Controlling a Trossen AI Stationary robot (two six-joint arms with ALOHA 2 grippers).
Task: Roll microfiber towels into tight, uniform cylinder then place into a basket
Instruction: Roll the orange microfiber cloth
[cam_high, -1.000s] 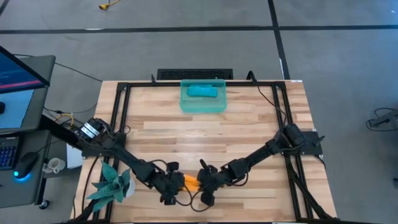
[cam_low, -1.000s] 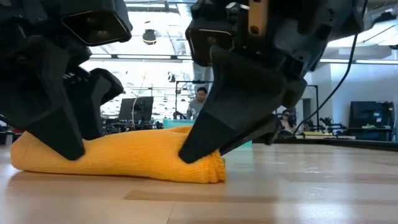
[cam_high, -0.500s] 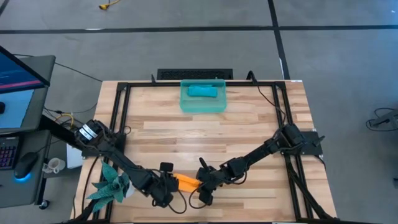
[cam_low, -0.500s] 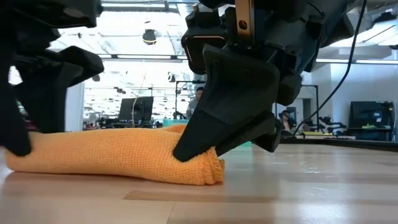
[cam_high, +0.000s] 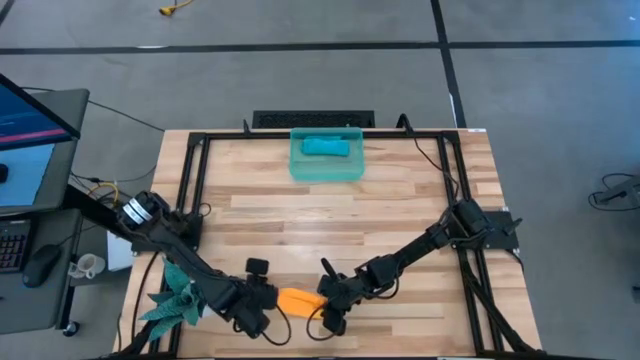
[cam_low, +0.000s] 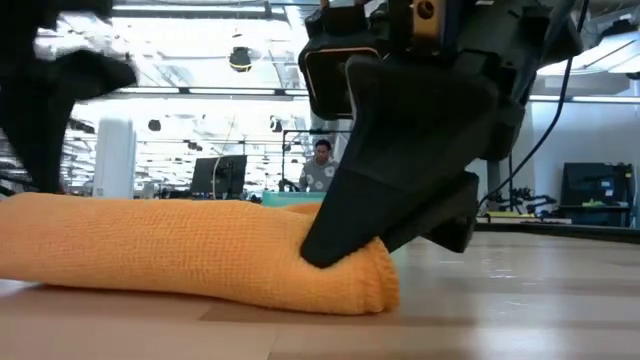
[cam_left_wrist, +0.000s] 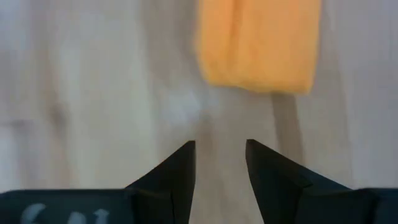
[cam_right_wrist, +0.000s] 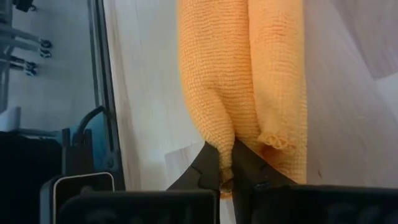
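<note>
Bright orange towel (cam_high: 298, 299) (waffle-textured weave); teal-blue towel (cam_high: 326, 147) in translucent teal-green basket (cam_high: 300, 170); pale striped wood table (cam_high: 330, 215).

A light wooden surface (cam_high: 330, 215) with a black metal frame (cam_high: 190, 180) along its edges stands on a grey floor (cam_high: 300, 80). At about eight o'clock on it lies a teal spiky plant figure (cam_high: 178, 298). Off the surface toward nine o'clock is a desk with a monitor (cam_high: 30, 110), and a computer mouse (cam_high: 42, 265) just below. In the low view a person (cam_low: 320, 168) shows far back in the room.
</note>
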